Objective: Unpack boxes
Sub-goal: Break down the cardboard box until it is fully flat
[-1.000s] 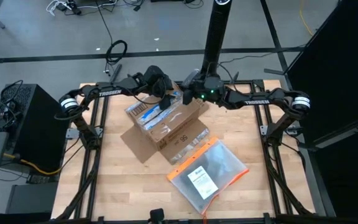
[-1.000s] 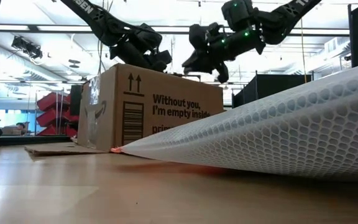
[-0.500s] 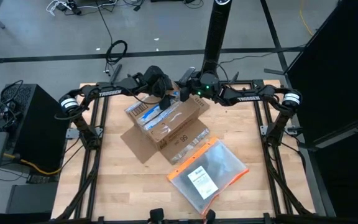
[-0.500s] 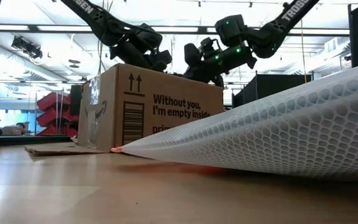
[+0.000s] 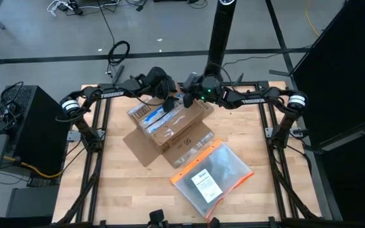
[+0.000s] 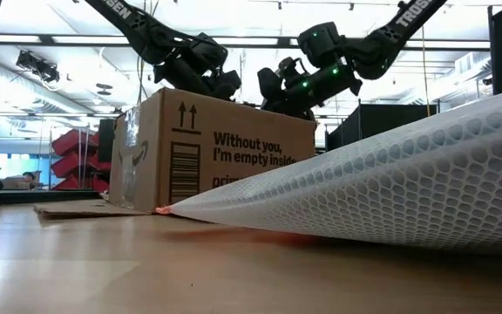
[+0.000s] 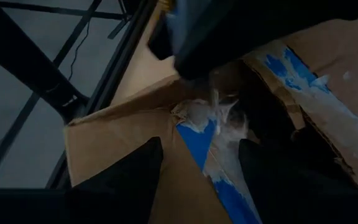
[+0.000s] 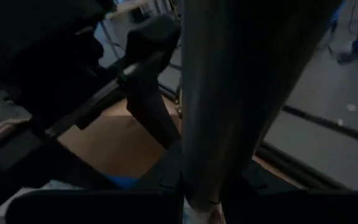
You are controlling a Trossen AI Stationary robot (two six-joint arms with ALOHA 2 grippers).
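Since a second ago my right gripper (image 5: pixel 187 84) has moved down onto the box (image 5: pixel 170 123), upper centre of frame. Left gripper (image 5: pixel 165 90) partly open there; right's state unclear. Crowding risks a collision.

Both dark six-joint arms reach inward to table's far centre, wrists angled down. Left two-finger gripper (image 5: pixel 168 97) fingers (image 7: pixel 123 180) spread apart. Right two-finger gripper (image 5: pixel 187 95) just beside it, tips nearly meeting the left's.

Brown taped cardboard box (image 5: pixel 170 123) stands upright, apparently partly opened.
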